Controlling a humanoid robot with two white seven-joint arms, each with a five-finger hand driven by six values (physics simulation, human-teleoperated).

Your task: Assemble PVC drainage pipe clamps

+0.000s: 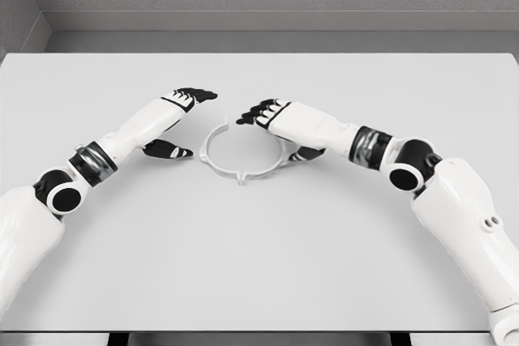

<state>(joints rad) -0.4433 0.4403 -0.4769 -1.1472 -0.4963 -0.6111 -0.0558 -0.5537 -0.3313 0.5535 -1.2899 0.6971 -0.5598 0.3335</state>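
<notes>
A pale grey table [259,265] filled the frame beneath a grey back wall; at its centre lay the white PVC clamp ring [241,151], flat on the surface, with a gap in its hoop toward 12 o'clock and a small tab pointing to 6 o'clock. My left hand [180,119] stood at the ring's 9 o'clock, fingers extended and thumb spread, grasping nothing, the thumb just beside the rim; my right hand [272,123] stood at 2 o'clock, its fingers loosely curled above the hoop, its thumb near the rim at 3 o'clock; whether it touched the plastic I could not tell. By my reading the two halves already sat together as one circle; the top looked unclosed, so pressing it shut remained.
</notes>
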